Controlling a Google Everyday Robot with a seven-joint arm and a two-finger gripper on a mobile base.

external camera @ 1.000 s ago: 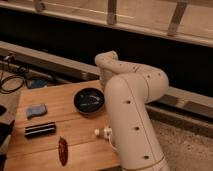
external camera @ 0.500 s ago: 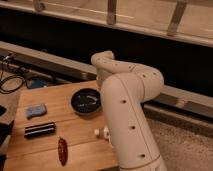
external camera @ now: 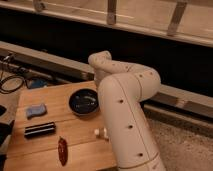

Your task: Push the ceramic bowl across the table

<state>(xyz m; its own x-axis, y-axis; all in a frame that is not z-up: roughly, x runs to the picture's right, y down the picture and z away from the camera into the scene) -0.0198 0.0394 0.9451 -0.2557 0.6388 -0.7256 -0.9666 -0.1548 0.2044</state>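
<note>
Because it is glazed ceramic, the ceramic bowl (external camera: 83,102) will likely behave as a stiff, fairly heavy and brittle body with a slick surface; it sits upright toward the far right part of the bench (external camera: 52,145), touching or just beside the white arm (external camera: 125,115). A push is best applied low on its outer wall, where contact should neither tip the rim nor skid over the gloss. The hand (external camera: 100,133) is largely hidden behind the arm; only two pale tips show just beside the arm's near side, on the bench below the bowl, and its fingers are slightly apart, holding a small pale object. Farther out lie a blue sponge (external camera: 36,110), a black rectangular bar (external camera: 40,129) and a reddish elongated item (external camera: 62,150), all well apart from the bowl.
</note>
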